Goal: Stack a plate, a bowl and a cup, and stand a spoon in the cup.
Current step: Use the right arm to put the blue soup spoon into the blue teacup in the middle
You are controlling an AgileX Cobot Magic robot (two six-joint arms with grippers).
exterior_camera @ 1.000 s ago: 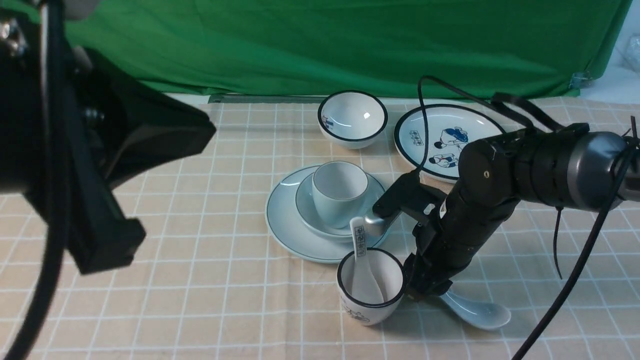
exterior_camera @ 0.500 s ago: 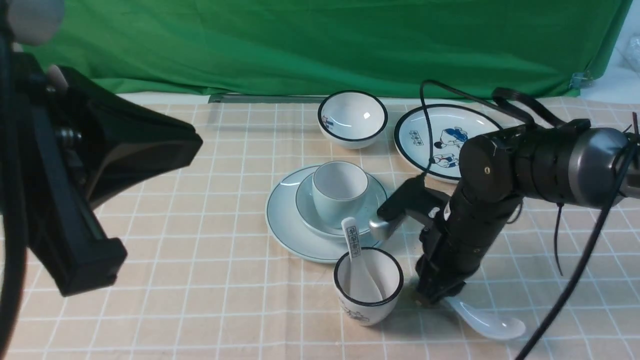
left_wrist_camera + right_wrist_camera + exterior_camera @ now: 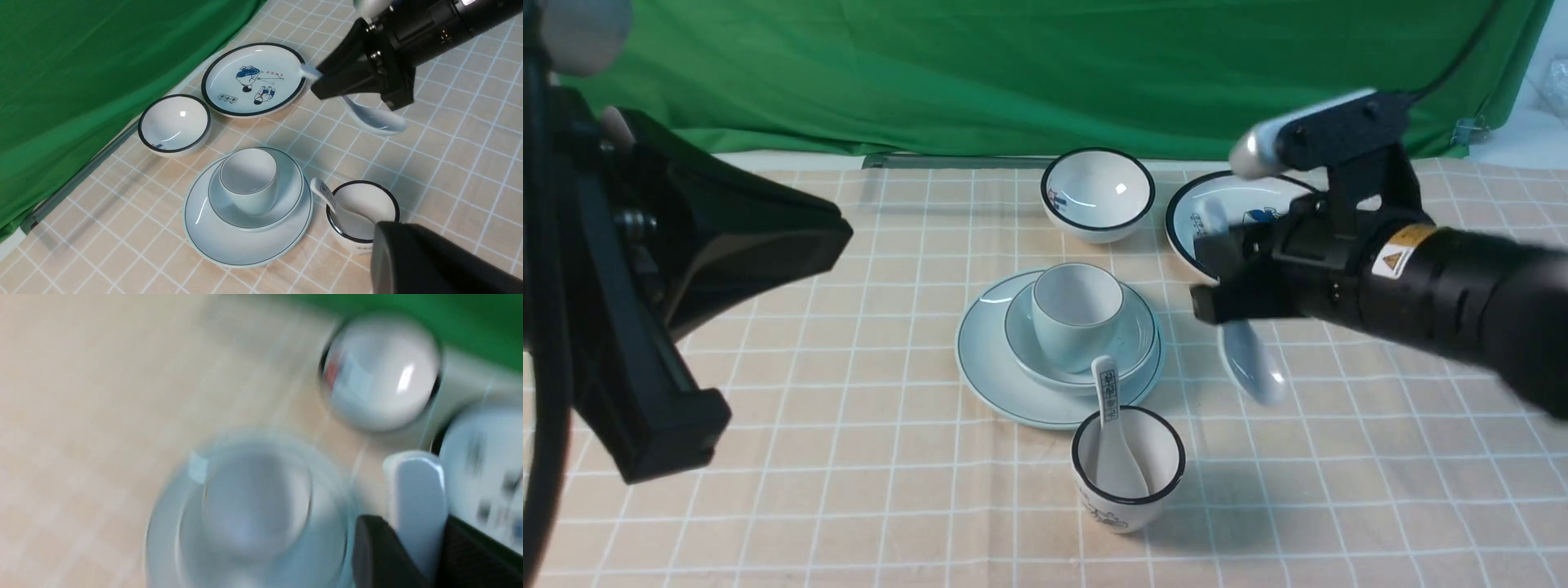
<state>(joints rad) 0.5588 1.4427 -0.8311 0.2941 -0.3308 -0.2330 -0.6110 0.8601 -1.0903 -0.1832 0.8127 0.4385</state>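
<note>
The right arm [image 3: 1437,286] has swung up off the checked cloth [image 3: 849,408] since half a second ago. The spoon [image 3: 1252,371], which was lying on the cloth then, is now hanging in the air to the right of the stack, scoop end down.

The right wrist view is smearing, so the arm is probably travelling fast. At that pace its bulk could be sweeping into the stack and knocking it apart. The plate [image 3: 984,359] is sitting on the cloth, carrying the bowl [image 3: 1139,343], which is carrying the empty cup [image 3: 1076,314]. A smaller danger is the black-rimmed cup [image 3: 1127,469] standing just in front of the plate and already holding a marked spoon [image 3: 1111,408]; a low approach could be clipping it. Smallest of all, the glazed handle could be sliding in the grip, dropping the spoon onto the dishes.

The right arm is reaching in almost level from the right, crossing over the picture plate [image 3: 253,79]. The right claw [image 3: 1227,282] is pointing toward the stack and clamping the spoon's handle, whose tip is poking out above it. The left arm [image 3: 686,269] is hanging high at the left, well apart from the dishes. The left claw is together, holding nothing.
</note>
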